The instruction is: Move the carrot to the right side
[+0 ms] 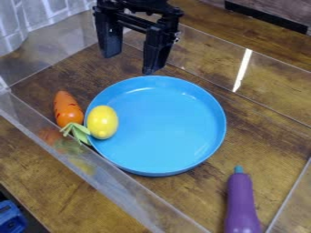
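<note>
The carrot (pixel 68 109) is a small orange toy with a green leafy top, lying on the wooden table just left of the blue plate (pixel 183 136). Its leaves point toward the front, beside the yellow lemon (pixel 102 121) that rests on the plate's left rim. My gripper (pixel 131 50) hangs at the back, above and behind the plate, pointing down. Its two black fingers (pixel 155 53) stand wide apart with nothing between them. The gripper is well clear of the carrot, up and to its right.
A purple eggplant (pixel 242 206) lies at the front right of the plate. Clear plastic walls (pixel 36 127) fence the table on the left and front. Bare wood shows to the right of the plate (pixel 267 100).
</note>
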